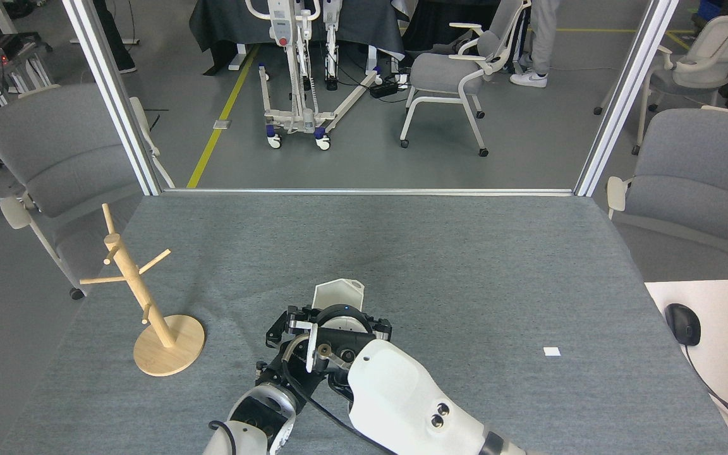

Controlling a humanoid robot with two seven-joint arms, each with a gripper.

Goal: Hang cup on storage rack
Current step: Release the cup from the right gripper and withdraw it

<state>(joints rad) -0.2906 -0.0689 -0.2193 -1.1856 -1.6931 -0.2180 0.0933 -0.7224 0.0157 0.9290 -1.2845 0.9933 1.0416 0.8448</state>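
The white faceted cup (337,292) sits at the far end of my right gripper (336,309), near the table's front centre. Only its upper part and its small holed rim tab (356,285) show above the gripper body. The right gripper looks shut on the cup, though its fingers are hidden behind its own black body. The right arm enters from the lower right. The wooden storage rack (136,287) stands well to the left of the cup on its round base (171,354), its post leaning and its pegs bare. The left gripper shows beside the right one, closed on the cup.
A grey felt table (465,265) has an aluminium frame along its far edge. A small white tag (552,351) lies at the right. A white desk with a mouse (683,323) and keyboard adjoins at the right. Grey chairs stand at both sides.
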